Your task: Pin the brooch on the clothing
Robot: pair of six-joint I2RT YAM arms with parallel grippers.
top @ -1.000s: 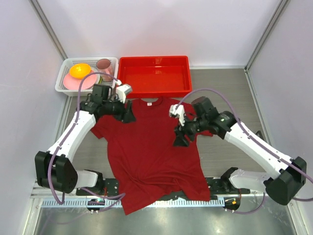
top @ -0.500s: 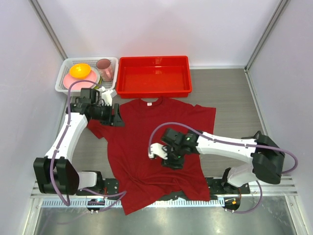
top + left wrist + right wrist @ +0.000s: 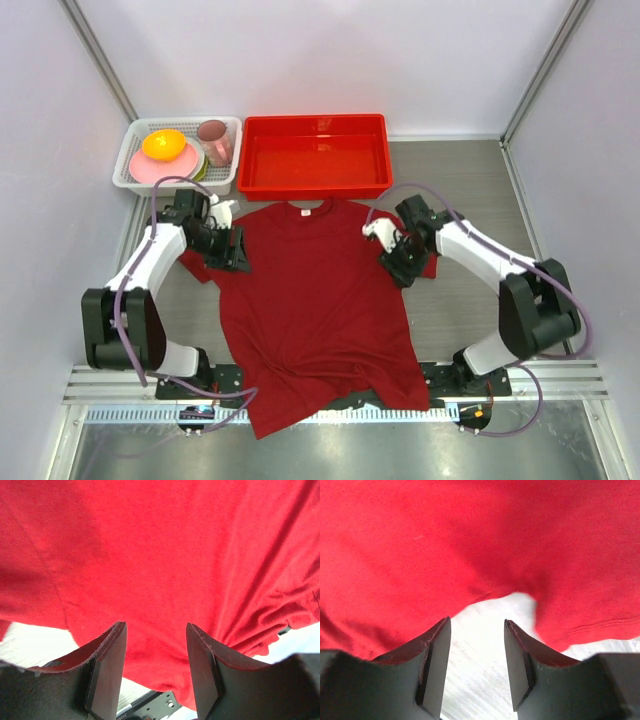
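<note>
The dark red T-shirt [image 3: 310,300] lies flat on the table, with its white neck label [image 3: 310,209] at the far end. My left gripper [image 3: 233,251] is open and empty at the shirt's left shoulder; in the left wrist view [image 3: 156,667] its jaws stand apart over red cloth [image 3: 165,555]. My right gripper [image 3: 399,264] is open and empty at the shirt's right armpit; in the right wrist view [image 3: 477,662] its jaws stand over bare table, with the cloth [image 3: 420,545] just beyond. The brooch is not in any view.
A bright red plastic tray [image 3: 250,160] stands behind the collar. A white basket [image 3: 128,165] with a yellow-orange object, a pink plate and a pink cup stands at the back left. A metal rail [image 3: 300,410] runs along the near edge under the shirt's hem.
My right gripper has moved from the shirt's lower middle back up to the right armpit by the sleeve. My left gripper has shifted slightly down along the left shoulder.
</note>
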